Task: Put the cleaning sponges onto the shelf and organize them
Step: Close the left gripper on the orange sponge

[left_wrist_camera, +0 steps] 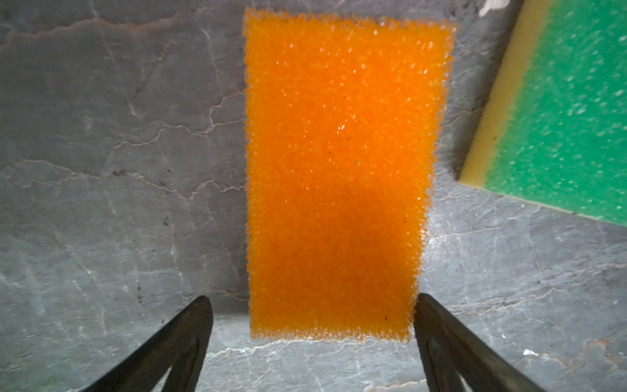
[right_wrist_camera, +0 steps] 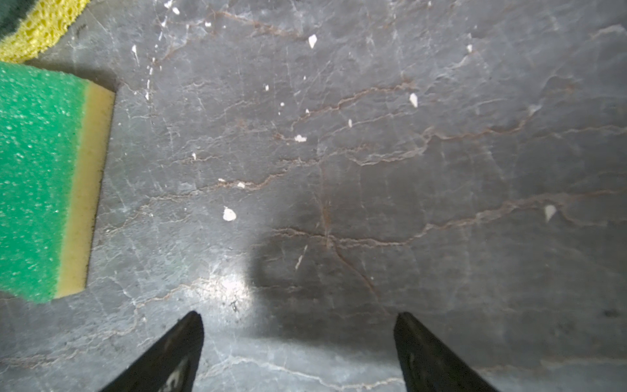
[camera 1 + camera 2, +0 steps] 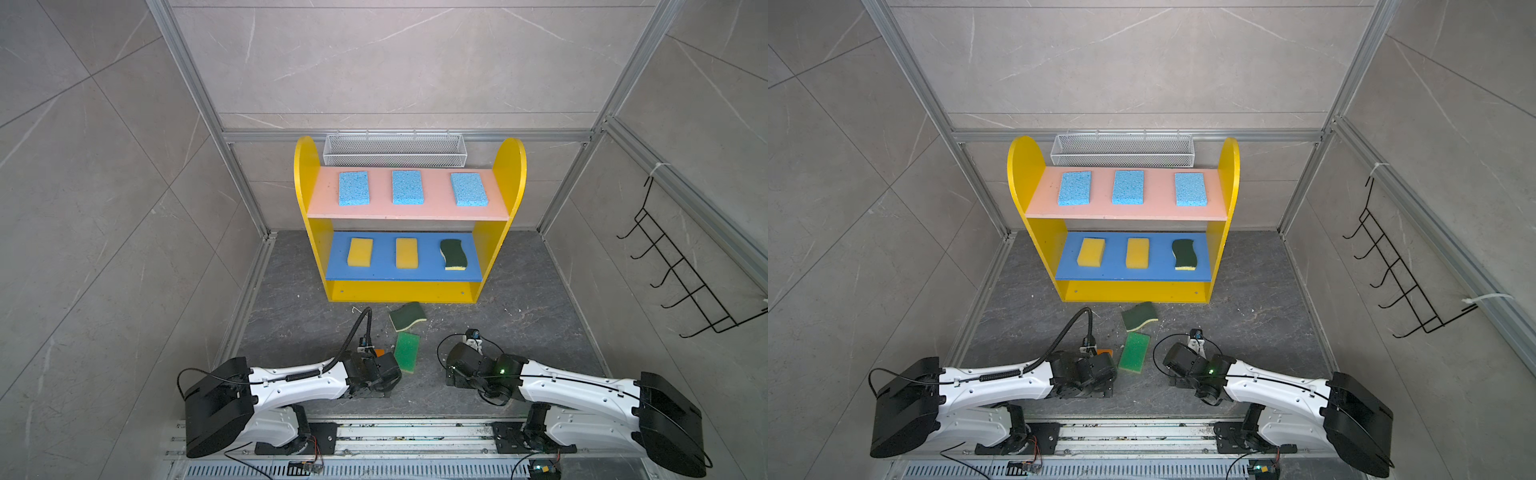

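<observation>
At the back of the dark stone desk (image 3: pixel 519 291), against the wall: the shelf (image 3: pixel 305 166), yellow-sided. On its pink upper board, three light blue sponges (image 3: pixel 407 187) in a row. On the blue middle board, two yellow sponges (image 3: pixel 360 252) and a dark-green wavy sponge (image 3: pixel 453 253). In front, flat on the desk: a second wavy sponge (image 3: pixel 408 316), just beside it a bright green sponge (image 3: pixel 406 352), then an orange sponge (image 1: pixel 339 169). Astride the orange sponge's near end, left fingers (image 1: pixel 190 332), spread wide, gripping nothing. Over bare desk, right fingers (image 2: pixel 179 342), equally wide, empty.
</observation>
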